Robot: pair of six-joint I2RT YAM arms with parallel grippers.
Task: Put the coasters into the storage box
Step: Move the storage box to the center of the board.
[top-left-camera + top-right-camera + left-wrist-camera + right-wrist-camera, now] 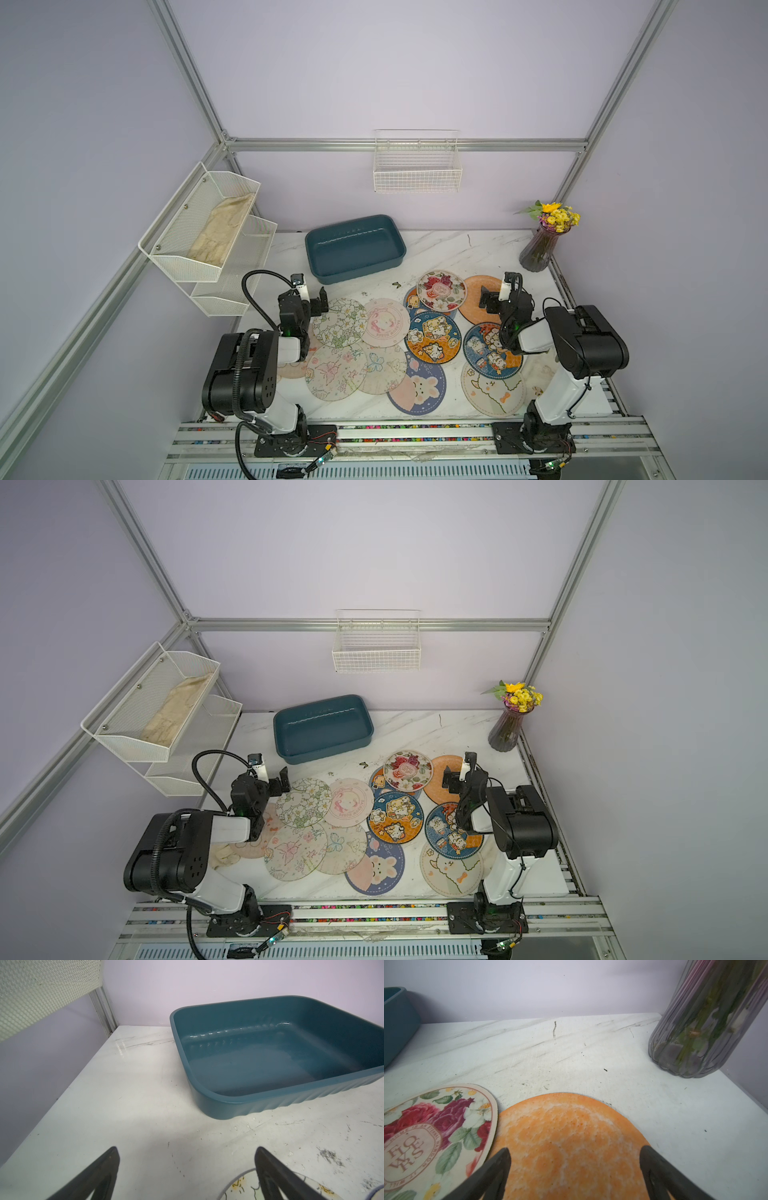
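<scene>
1. Teal storage box (355, 248) stands at the back of the table (457, 249) — coasters (432, 337) overlap in front.
2. I see left gripper (186, 1149) and right gripper (575, 1148) spread wide, the right over the orange coaster (571, 1126).

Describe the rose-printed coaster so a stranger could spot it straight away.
Start at the vase of yellow flowers in the far right corner of the table. Nearer lies a plain orange coaster; the rose coaster overlaps its edge on the teal storage box side. It alone shows red and purple roses round a lettered medallion.
</scene>
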